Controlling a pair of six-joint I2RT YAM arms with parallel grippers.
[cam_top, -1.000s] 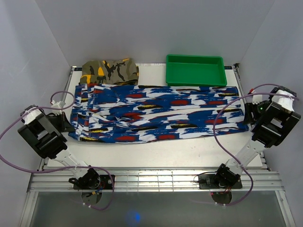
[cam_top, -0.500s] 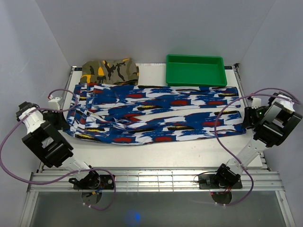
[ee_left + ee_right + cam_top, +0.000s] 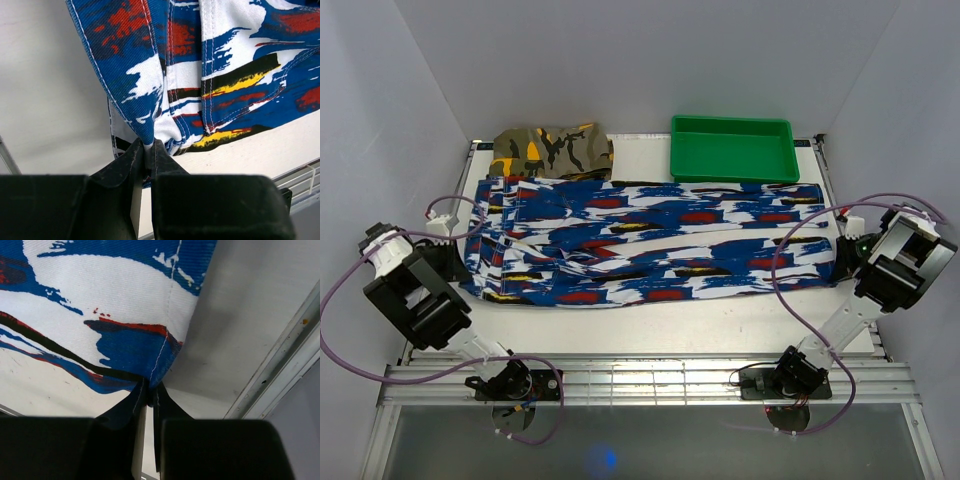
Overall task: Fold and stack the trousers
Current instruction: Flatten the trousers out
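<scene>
The trousers, blue with white, red, black and yellow streaks, lie spread out lengthwise across the table from left to right. My left gripper sits at their left end. In the left wrist view its jaws are pinched on a raised fold of the trousers near the waistband. My right gripper is at the leg-hem end. The right wrist view shows it shut on the near corner of the trousers, which lifts slightly off the table.
A folded camouflage garment lies at the back left, touching the trousers' far edge. A green tray stands at the back right. White walls close in on both sides. A metal rail runs beside the right gripper.
The right gripper has closed on the hem corner. The left arm has shifted slightly up and left, pulling the waist end a little; its jaws have eased slightly but still pinch the fabric.
</scene>
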